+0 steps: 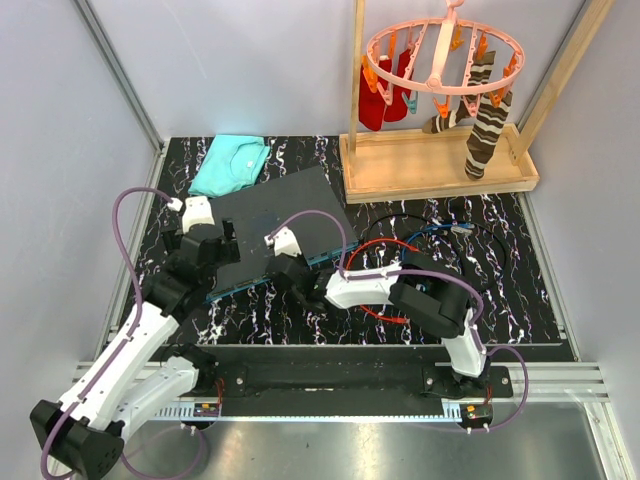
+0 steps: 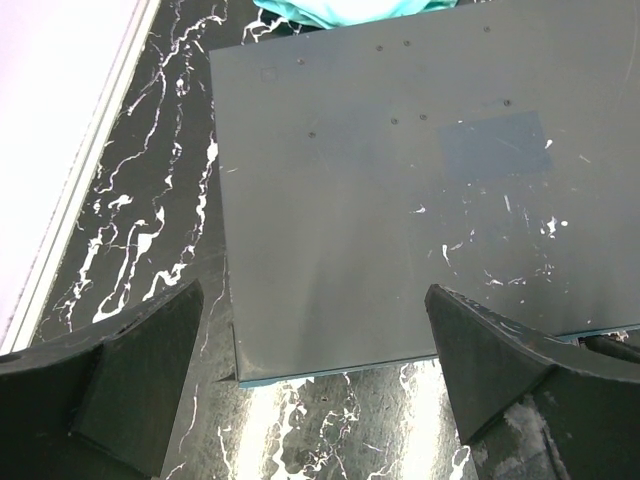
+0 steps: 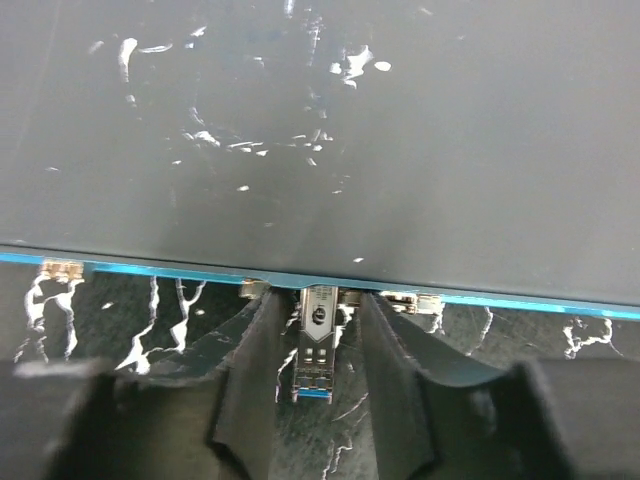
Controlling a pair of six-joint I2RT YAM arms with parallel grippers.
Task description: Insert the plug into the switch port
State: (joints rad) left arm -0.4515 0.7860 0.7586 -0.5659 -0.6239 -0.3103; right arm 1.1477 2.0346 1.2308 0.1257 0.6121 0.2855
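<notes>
The switch [image 1: 280,215] is a flat dark grey box lying on the black marbled table, its teal-blue edge facing my arms. In the right wrist view a small metal plug [image 3: 317,340] with a blue tail sticks into a port on that edge [image 3: 150,268], level and straight. My right gripper [image 3: 318,305] straddles the plug, open, with a narrow gap showing on each side between fingers [image 3: 255,380] and plug. My left gripper [image 2: 315,350] is wide open and holds nothing, hovering over the near left corner of the switch [image 2: 400,200].
A folded teal cloth [image 1: 230,163] lies behind the switch's far left corner. A wooden tray [image 1: 440,165] at the back right carries a pink clip hanger [image 1: 440,60] with socks. Red, blue and black cables [image 1: 400,250] loop right of the switch.
</notes>
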